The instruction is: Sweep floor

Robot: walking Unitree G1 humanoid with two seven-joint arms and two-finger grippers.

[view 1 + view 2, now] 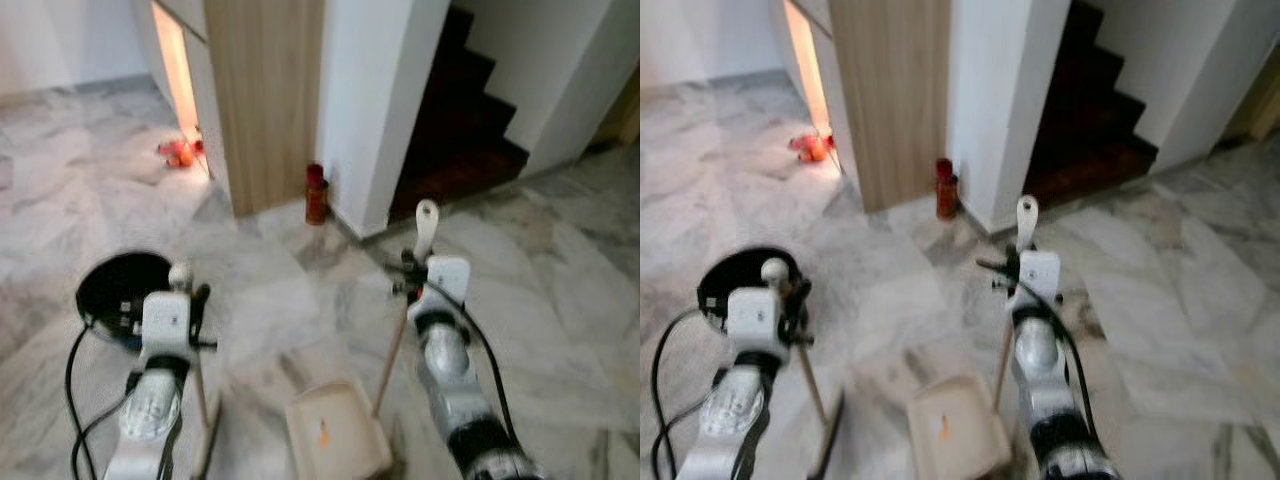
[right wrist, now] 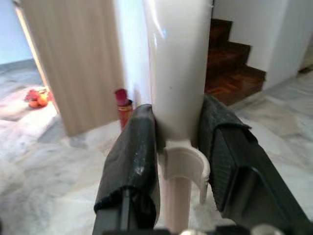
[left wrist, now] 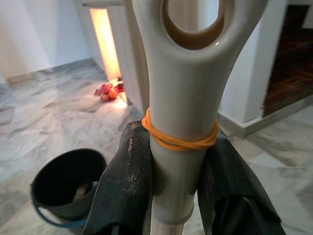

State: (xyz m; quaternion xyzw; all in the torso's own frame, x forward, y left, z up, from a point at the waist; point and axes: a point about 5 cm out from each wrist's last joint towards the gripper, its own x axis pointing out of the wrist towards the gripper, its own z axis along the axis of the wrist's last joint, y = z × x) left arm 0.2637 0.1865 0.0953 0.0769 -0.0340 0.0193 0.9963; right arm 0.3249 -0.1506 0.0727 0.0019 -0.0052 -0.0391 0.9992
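1. Left eye view: the robot stands on a grey-veined marble floor (image 1: 560, 290). The left gripper (image 1: 190, 290) holds a wooden broom handle (image 1: 203, 395) that slants down to the floor beside the arm. The right gripper (image 1: 420, 265) holds the cream dustpan handle (image 1: 426, 225), whose wooden shaft runs down to the cream dustpan (image 1: 335, 430) resting on the floor between the two arms. A black bucket (image 1: 110, 290) sits just behind the left arm. A red can (image 1: 316, 193) stands at the foot of a wood-panelled wall (image 1: 265, 100), with dark stairs (image 1: 460, 120) to its right.
2. Right eye view: same scene; small orange objects (image 1: 810, 148) lie far off on the floor by a lit doorway.
3. Left wrist view: the jaws are clenched on the broom's cream grip (image 3: 183, 98), an orange rubber band (image 3: 178, 139) wound round it just above the fingers (image 3: 124, 181).
4. Right wrist view: the jaws are clenched on the dustpan handle, fingers (image 2: 132, 166) pressing either side.
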